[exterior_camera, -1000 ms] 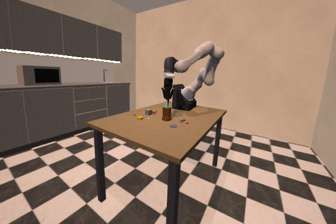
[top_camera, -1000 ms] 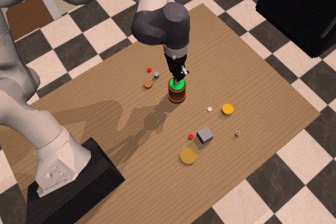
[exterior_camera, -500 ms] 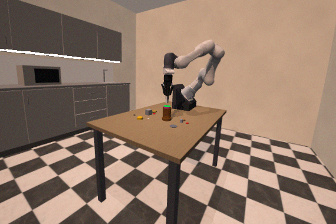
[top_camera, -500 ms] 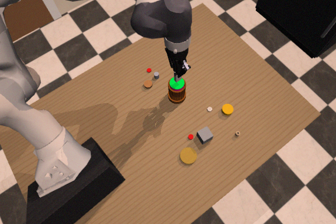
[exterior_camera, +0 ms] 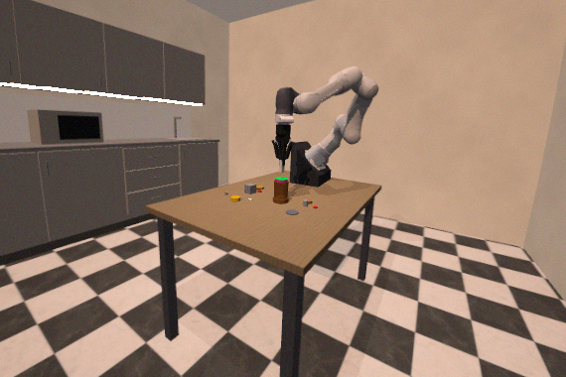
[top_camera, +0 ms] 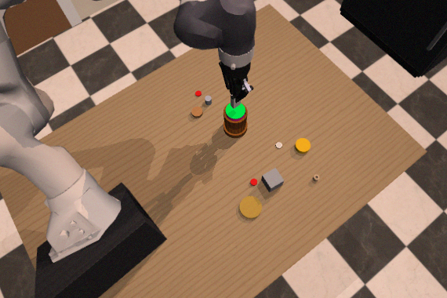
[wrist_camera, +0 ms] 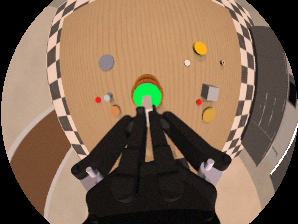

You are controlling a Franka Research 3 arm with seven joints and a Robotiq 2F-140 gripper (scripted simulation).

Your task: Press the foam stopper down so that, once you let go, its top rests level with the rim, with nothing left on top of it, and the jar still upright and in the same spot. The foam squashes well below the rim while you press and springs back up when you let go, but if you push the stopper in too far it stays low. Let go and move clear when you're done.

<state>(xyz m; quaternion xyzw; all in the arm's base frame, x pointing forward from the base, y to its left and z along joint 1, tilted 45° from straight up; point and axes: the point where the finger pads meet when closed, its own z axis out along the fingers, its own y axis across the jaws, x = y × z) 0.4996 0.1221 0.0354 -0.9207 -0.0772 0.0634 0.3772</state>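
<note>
A brown wooden jar [top_camera: 235, 124] stands upright near the middle of the table. A bright green foam stopper [top_camera: 235, 111] sits in its mouth, with the jar's brown rim showing just under the green top. My gripper [top_camera: 234, 104] is shut and empty, pointing straight down over the middle of the stopper. In the side view the fingertips [exterior_camera: 282, 169] hang a little above the stopper [exterior_camera: 281, 179], with a small gap. In the wrist view the closed fingers [wrist_camera: 147, 115] point at the green stopper [wrist_camera: 145, 92]. Nothing lies on the stopper.
Small loose things lie around the jar: a red dot [top_camera: 198, 93], a grey cylinder [top_camera: 208, 99] and a brown disc [top_camera: 197, 111] to its left; an orange disc [top_camera: 303, 145], a grey cube [top_camera: 272, 179] and a yellow disc [top_camera: 250, 207] to its right. The robot base [top_camera: 98, 237] is at the front left.
</note>
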